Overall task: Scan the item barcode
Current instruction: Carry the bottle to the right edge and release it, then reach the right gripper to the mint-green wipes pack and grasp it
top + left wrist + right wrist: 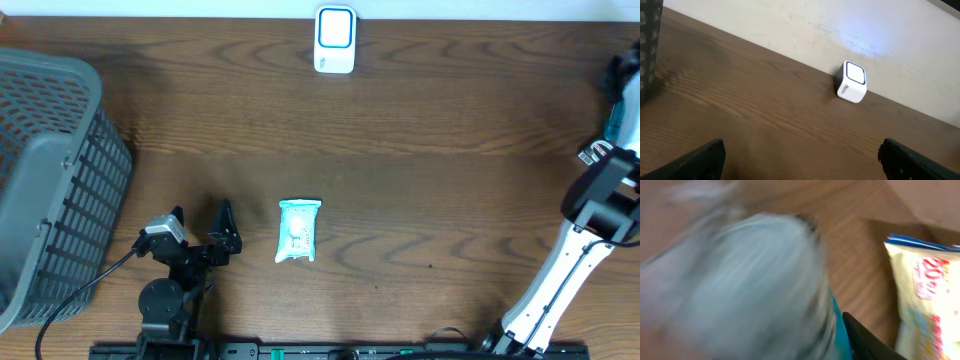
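Packet mid-table, left hand wide open, right hand unclear

Your packet [298, 231] lies flat on the table [430, 180], toward the near side and about midway between left and right. Its long side runs near to far. The white scanner [334, 40] stands at the far edge, roughly in line with the packet and well apart from it.

Your left gripper [200, 220] sits just left of the packet without touching it. Its jaws are spread wide with nothing between them. Both fingers [695, 162] show at the bottom corners of the left wrist view, with bare wood between them and the scanner beyond. A grey basket [45, 180] fills the left end of the table, left of that gripper.

Your right gripper [624, 100] is at the right edge, partly cut off in the overhead view. Its wrist view is smeared. A pale grey-blue blur covers the left and middle, and one dark finger [870, 340] shows low down. You cannot tell from this how far the jaws stand apart, or whether they hold anything. At the right of that view is a yellow bag [925, 290] with a blue top edge and red print.
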`<action>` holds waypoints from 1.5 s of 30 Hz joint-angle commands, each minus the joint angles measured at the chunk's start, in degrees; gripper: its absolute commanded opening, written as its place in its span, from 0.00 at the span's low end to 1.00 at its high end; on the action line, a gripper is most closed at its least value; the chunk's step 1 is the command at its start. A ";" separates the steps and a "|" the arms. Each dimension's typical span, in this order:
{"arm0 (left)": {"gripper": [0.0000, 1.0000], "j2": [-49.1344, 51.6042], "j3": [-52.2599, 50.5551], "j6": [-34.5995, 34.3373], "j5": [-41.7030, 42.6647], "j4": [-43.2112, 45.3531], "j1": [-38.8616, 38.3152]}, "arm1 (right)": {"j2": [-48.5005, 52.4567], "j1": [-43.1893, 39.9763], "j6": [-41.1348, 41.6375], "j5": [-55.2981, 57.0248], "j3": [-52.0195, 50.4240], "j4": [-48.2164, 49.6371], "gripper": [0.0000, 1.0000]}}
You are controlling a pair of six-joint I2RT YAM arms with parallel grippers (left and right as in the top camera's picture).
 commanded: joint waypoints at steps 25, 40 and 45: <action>0.98 -0.20 -1.03 0.07 -0.72 -1.90 0.20 | -4.74 7.61 -0.42 -46.38 -0.15 -21.51 0.99; 0.98 -0.20 -1.03 0.09 -0.72 -1.90 0.20 | -4.72 37.18 0.96 -45.97 -0.15 -39.10 0.99; 0.98 -0.20 -1.03 0.09 -0.72 -1.90 0.20 | -4.72 47.56 5.42 -42.18 -0.15 -41.27 0.99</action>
